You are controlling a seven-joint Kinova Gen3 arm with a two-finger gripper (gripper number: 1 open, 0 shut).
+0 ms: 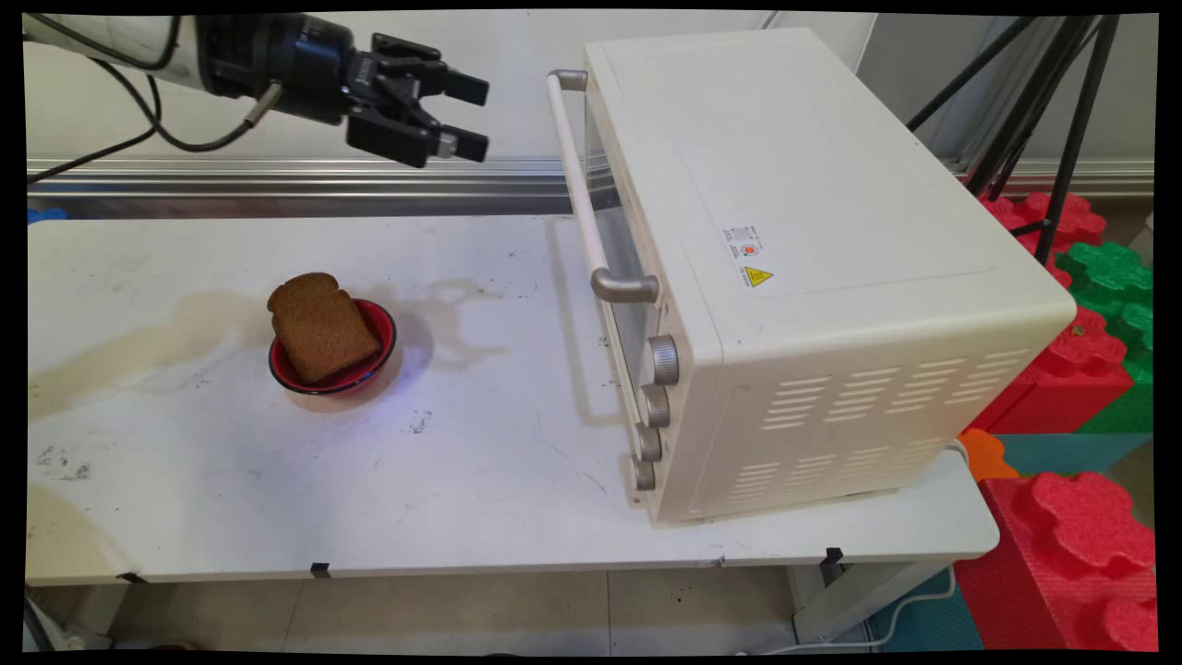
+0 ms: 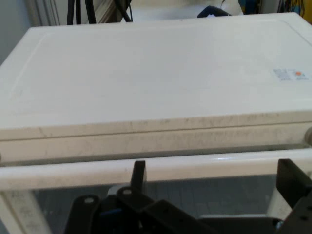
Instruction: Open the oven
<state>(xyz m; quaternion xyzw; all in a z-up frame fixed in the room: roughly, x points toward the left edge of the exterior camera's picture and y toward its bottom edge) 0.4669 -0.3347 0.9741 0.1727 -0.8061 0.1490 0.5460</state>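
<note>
My black gripper (image 1: 473, 116) hangs high at the upper left, open, with nothing between its fingers. It points right at the cream toaster oven (image 1: 813, 240) and sits a short way left of the oven's white door handle (image 1: 577, 180). In the hand view the gripper (image 2: 209, 183) is level with that handle (image 2: 161, 168), which runs across just beyond the fingertips, with the oven's top (image 2: 156, 73) above it. The oven door is shut. A slice of brown bread (image 1: 319, 326) leans in a red bowl (image 1: 383, 340) on the table, well below and left of the gripper.
The white table (image 1: 462, 462) carries small dark scuffs at its left. Several round knobs (image 1: 657, 379) line the oven's front. Red and green foam blocks (image 1: 1080, 369) and black tripod legs (image 1: 1062, 120) stand to the right of the table. A metal rail (image 1: 277, 175) runs along the back.
</note>
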